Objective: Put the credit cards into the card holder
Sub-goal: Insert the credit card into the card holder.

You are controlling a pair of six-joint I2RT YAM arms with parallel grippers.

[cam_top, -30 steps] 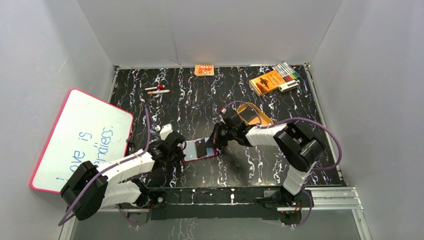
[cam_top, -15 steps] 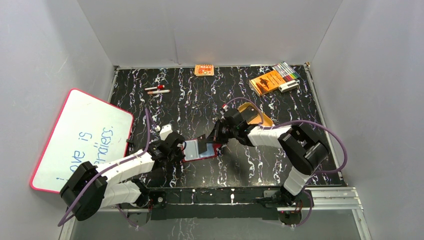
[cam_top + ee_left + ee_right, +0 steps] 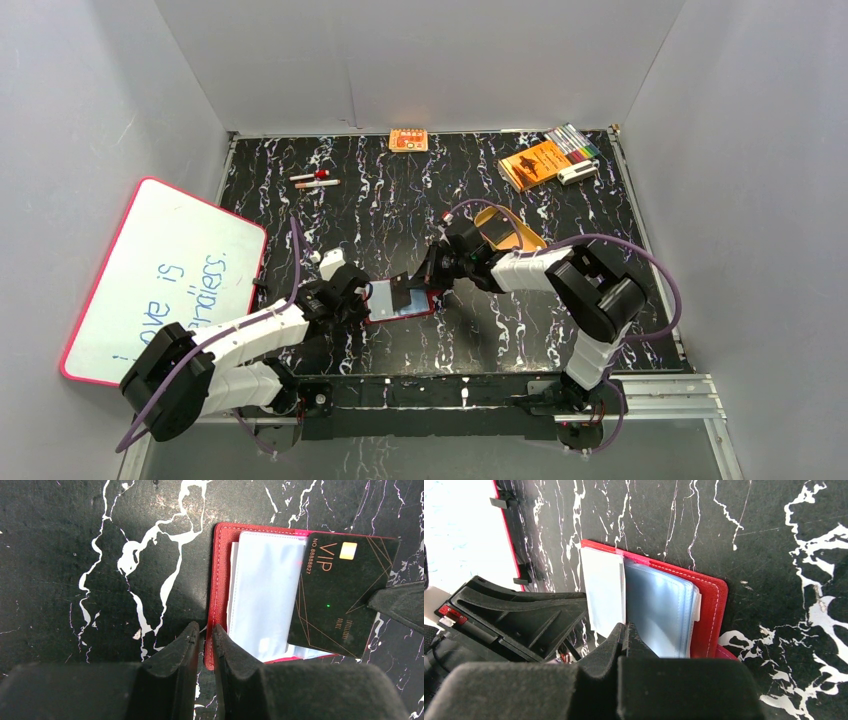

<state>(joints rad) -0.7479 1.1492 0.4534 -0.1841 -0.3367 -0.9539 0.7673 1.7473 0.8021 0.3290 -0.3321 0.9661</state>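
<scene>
Black marble-patterned counter [image 3: 520, 330] under me: my left end effector [image 3: 206, 635], jaws almost together, pinches the near edge of the dark red folding card holder [image 3: 218, 585], which lies open with its pale clear sleeves showing. My right end effector [image 3: 625, 632], clamped shut, holds the black credit card [image 3: 345, 595] over the sleeves, not yet slotted in, so I judge the insertion remains. It reads "VIP"; the whiteboard [image 3: 160, 275] says "love is".

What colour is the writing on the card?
Coppery orange "VIP" on the flat black credit card; clearest in the left wrist view.
</scene>
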